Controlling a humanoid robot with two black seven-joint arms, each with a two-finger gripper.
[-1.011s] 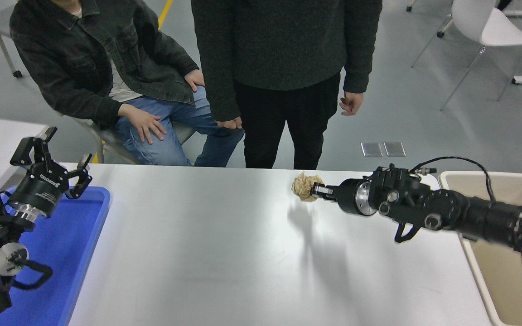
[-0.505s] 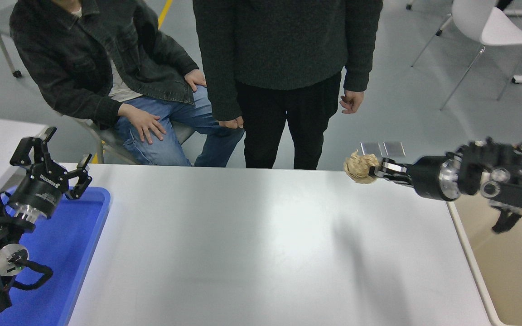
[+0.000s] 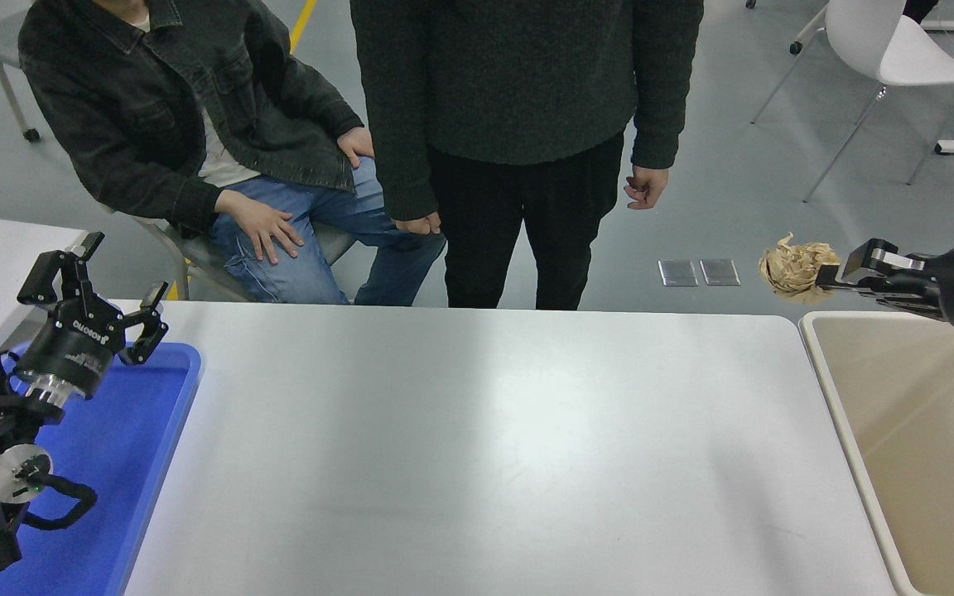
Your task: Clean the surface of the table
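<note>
Since the right gripper (image 3: 837, 277) has lifted the crumpled paper ball (image 3: 793, 267) off the table surface (image 3: 477, 447) and carried it toward the beige bin (image 3: 899, 414), pinched between closed fingers, only dropping remains; the left gripper (image 3: 92, 277) is parked, fingers spread.

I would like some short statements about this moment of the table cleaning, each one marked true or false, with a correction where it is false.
1. The right gripper holds a crumpled ball of brown paper. True.
2. The paper ball lies on the table surface. False: it is held up in the air, off the tabletop, near the far rim of the beige bin.
3. The left gripper is above the blue tray, with open fingers. True.
4. The beige bin stands at the table's left end. False: it is at the right end; the blue tray is at the left.
5. Two people are at the far side, one seated and one standing. True.
</note>
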